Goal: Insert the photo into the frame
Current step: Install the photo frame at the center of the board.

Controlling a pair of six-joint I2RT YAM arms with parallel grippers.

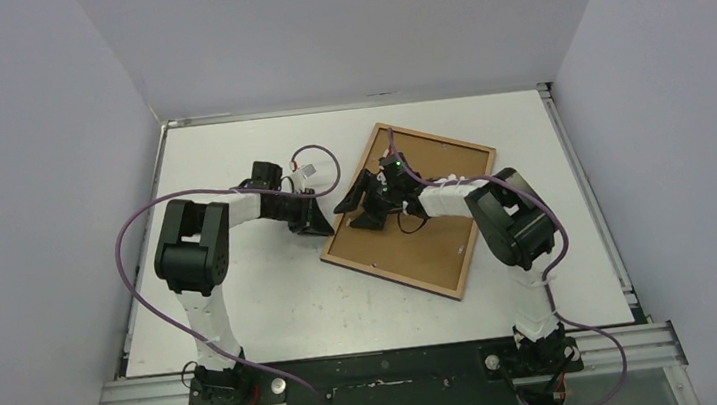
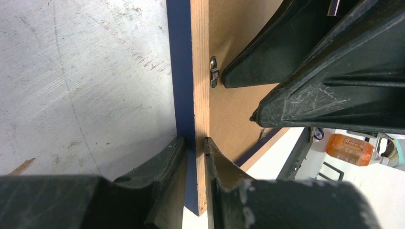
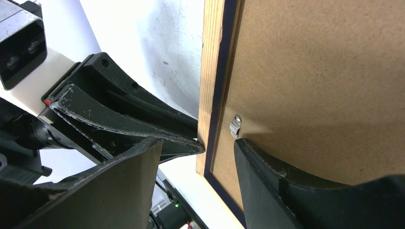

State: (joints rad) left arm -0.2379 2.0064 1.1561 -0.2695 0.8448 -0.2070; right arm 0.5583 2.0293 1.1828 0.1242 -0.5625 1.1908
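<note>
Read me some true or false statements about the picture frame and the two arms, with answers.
1. The frame has its brown back turned up toward the top camera. True.
2. The left fingers pinch the frame's edge, one on each side. True.
3. The right fingers are clamped shut on the metal clip. False: they stand apart, and one tip rests on the backing just below the clip.
4. The photo lies on the table beside the frame. False: no photo shows in any view.
</note>
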